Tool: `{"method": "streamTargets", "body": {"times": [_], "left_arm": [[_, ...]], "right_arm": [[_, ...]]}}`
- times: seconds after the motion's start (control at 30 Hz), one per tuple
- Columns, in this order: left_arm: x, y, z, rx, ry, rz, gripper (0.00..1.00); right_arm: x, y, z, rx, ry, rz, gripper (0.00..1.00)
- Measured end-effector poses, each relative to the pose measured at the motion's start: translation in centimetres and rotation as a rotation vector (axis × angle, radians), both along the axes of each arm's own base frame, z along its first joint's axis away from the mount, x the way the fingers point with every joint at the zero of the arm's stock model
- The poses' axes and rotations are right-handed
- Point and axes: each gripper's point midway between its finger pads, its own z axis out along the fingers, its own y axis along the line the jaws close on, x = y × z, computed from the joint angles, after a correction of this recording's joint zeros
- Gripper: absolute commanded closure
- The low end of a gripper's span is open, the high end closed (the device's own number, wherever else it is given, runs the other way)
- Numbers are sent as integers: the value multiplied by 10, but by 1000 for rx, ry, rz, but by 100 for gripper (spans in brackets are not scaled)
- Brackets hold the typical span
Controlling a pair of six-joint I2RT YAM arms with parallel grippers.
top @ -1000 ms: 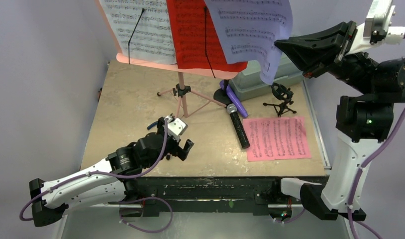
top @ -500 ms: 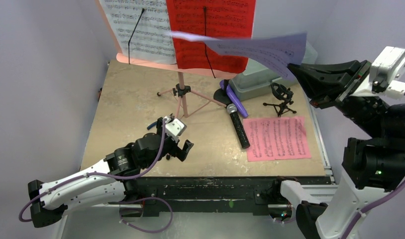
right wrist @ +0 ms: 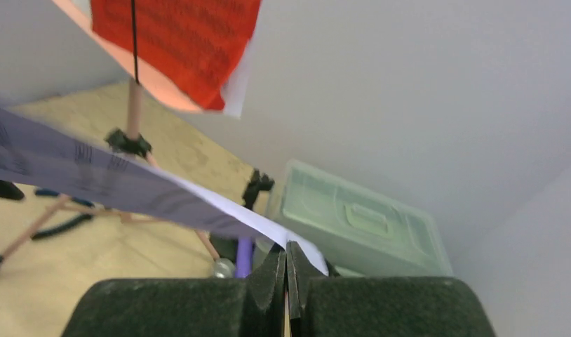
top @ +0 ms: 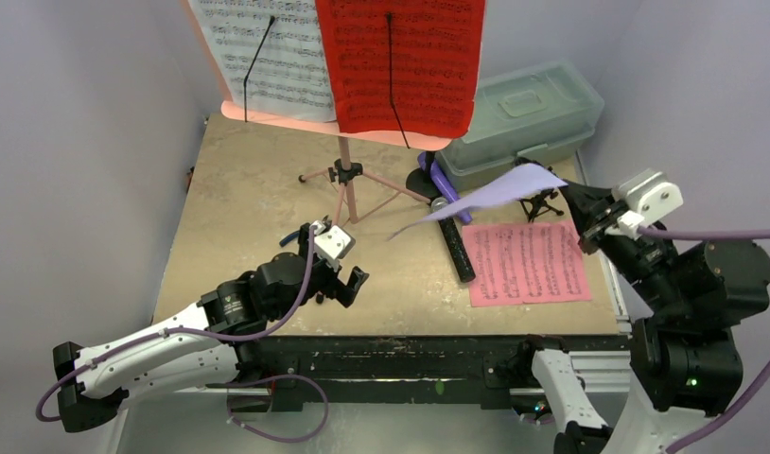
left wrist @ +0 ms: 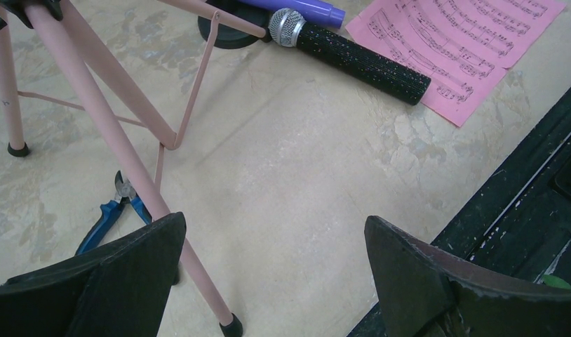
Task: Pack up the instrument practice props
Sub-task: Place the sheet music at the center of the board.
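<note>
On the tan desk (top: 249, 189), the pink tripod music rack (top: 345, 180) has lost the lavender printed music sheet (top: 495, 194) it held a second ago. The sheet now hangs high above the desk, pinched in the right gripper's (right wrist: 286, 270) closed jaws. The left gripper's (left wrist: 272, 232) jaws gape, empty. Its wrist view alone plainly shows the blue-handled pliers (left wrist: 104, 217).

White shells, black joints and purple cables form the left arm (top: 164, 345) at eight o'clock and the right arm (top: 703, 284) at four. The left gripper (left wrist: 276, 242) has thick black fingers (left wrist: 114, 281), seemingly matte.
</note>
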Motion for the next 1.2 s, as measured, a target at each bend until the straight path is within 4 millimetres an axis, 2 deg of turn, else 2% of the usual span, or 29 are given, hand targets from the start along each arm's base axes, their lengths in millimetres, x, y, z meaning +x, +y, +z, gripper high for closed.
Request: {"method": "streamTargets", "body": {"times": [0.17, 0.23, 0.3, 0.33, 0.43, 0.53, 0.6, 0.7, 1.03, 1.2], "left_arm": [[0, 0, 0, 0, 1, -3, 1], [0, -1, -1, 2, 2, -3, 1], [0, -1, -2, 5, 5, -5, 1], [0, -2, -2, 7, 6, -6, 1], [0, -2, -4, 10, 10, -8, 1], [-1, -2, -4, 10, 10, -9, 1], [0, -2, -4, 11, 10, -8, 1], [-1, -2, -4, 10, 10, -9, 1], [-1, -2, -4, 11, 10, -10, 1], [-1, -3, -4, 10, 11, -12, 1]], "right_arm": [[-20, -19, -40, -116, 28, -110, 100], [-20, -25, -60, -155, 54, -139, 100], [-12, -32, -91, -194, 124, -155, 100], [-3, -36, -118, -216, 197, -157, 100], [19, -44, -181, -261, 406, -142, 100], [30, -50, -219, -302, 559, -115, 100], [35, -53, -232, -333, 616, -102, 100], [35, -58, -237, -384, 625, -100, 100], [19, -84, -260, -587, 721, -123, 100], [13, -107, -289, -687, 821, -178, 100]]}}
